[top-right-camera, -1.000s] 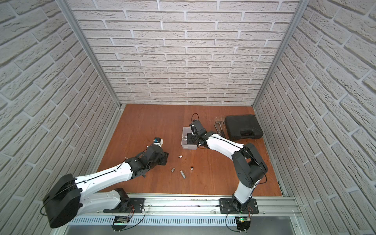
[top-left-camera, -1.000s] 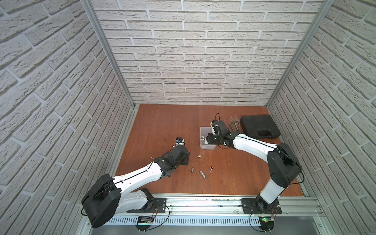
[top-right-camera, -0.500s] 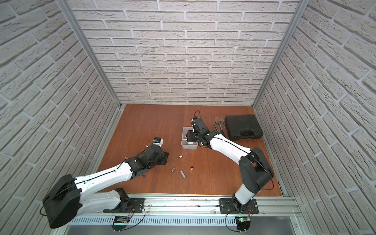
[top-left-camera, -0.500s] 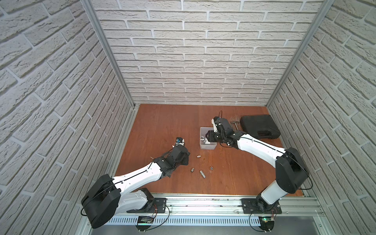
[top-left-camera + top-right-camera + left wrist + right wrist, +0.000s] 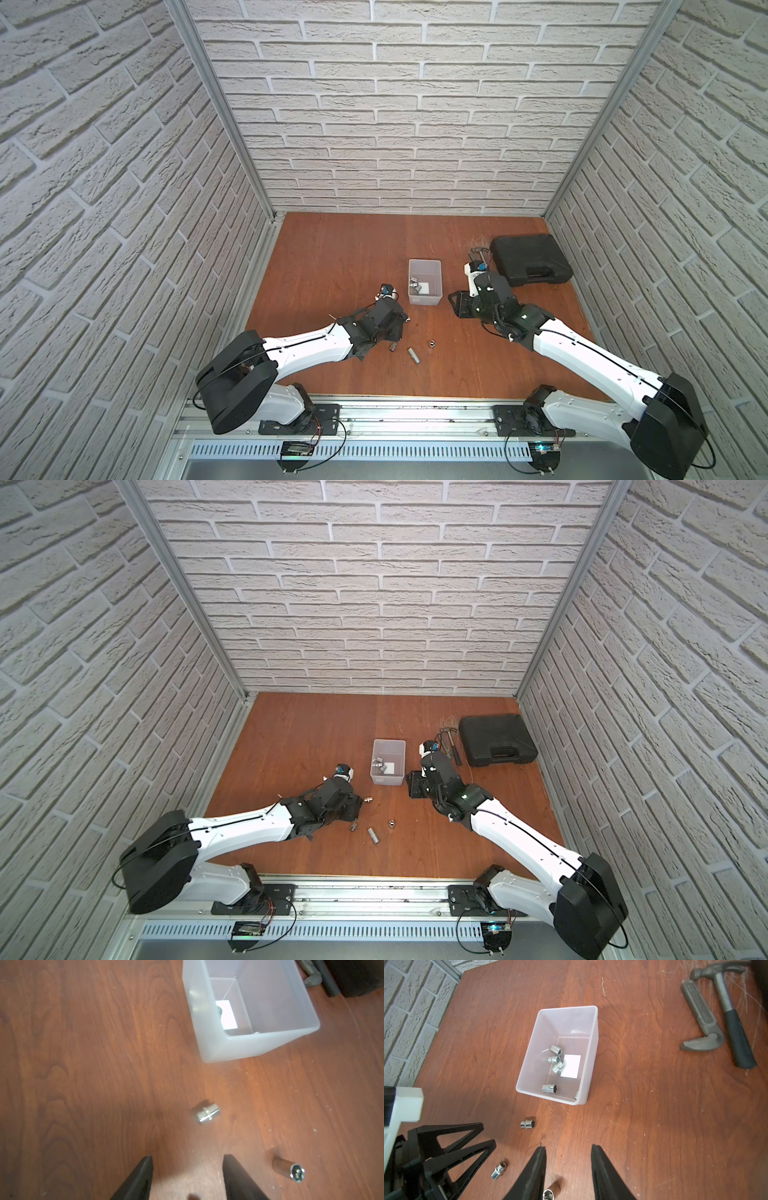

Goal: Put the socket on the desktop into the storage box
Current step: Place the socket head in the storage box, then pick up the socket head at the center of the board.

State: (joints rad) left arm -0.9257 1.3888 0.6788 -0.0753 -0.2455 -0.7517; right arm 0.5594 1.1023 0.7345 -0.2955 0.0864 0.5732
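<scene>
The pale storage box (image 5: 424,300) (image 5: 388,780) stands mid-desktop (image 5: 340,257) with several chrome sockets (image 5: 556,1059) inside. More sockets lie loose in front of it: a short one (image 5: 205,1113) (image 5: 408,319) just ahead of my left gripper (image 5: 188,1159) (image 5: 401,324), a long one (image 5: 289,1169) (image 5: 413,355), and two small ones (image 5: 392,346) (image 5: 432,343). The left gripper hangs low and open, with nothing between its fingers. My right gripper (image 5: 569,1147) (image 5: 456,305) is open and empty, to the right of the box. The long socket (image 5: 551,1191) lies on the desktop below it.
A black plastic case (image 5: 530,259) lies at the back right. A hammer (image 5: 726,1012) and a pipe wrench (image 5: 702,1014) lie between it and the box. Brick walls enclose the desktop on three sides.
My right gripper has drawn back from over the box to its right and toward the front, with its jaws now apart. The left gripper's jaws have opened wider; that arm has moved a little to the right, toward the short socket.
</scene>
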